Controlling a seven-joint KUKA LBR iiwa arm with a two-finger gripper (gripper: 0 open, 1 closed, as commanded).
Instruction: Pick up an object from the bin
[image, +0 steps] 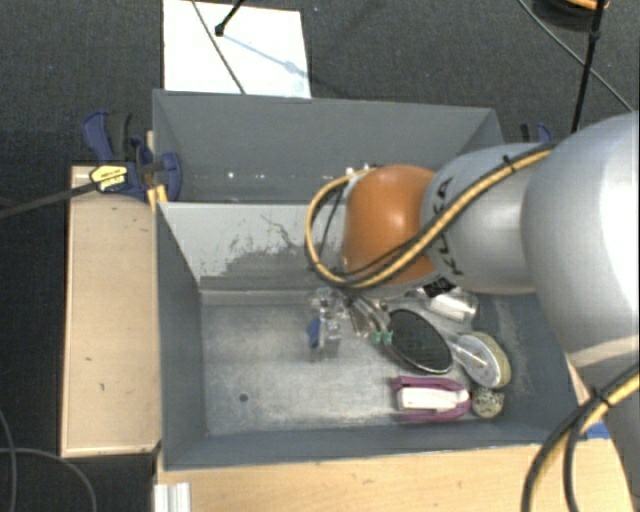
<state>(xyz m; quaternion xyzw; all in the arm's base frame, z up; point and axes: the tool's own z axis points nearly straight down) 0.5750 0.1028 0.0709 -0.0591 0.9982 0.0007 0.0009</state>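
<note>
— Orange cover (388, 222) on the wrist, I see. How does the arm (540, 210) stand?
— It reaches in from the right of the frame and bends down. The end effector (332, 325) hangs low over the middle of the grey bin (250, 380).
— Spread or pinching?
— I cannot tell; it is too cluttered there.
— What lies in the bin?
— Nearest, just right of the end effector, is a black oval thing (418, 342). Toward the lower right are a purple packet with a white face (430, 398) and a silvery round thing (482, 360). A white piece (452, 305) lies under the arm.
</note>
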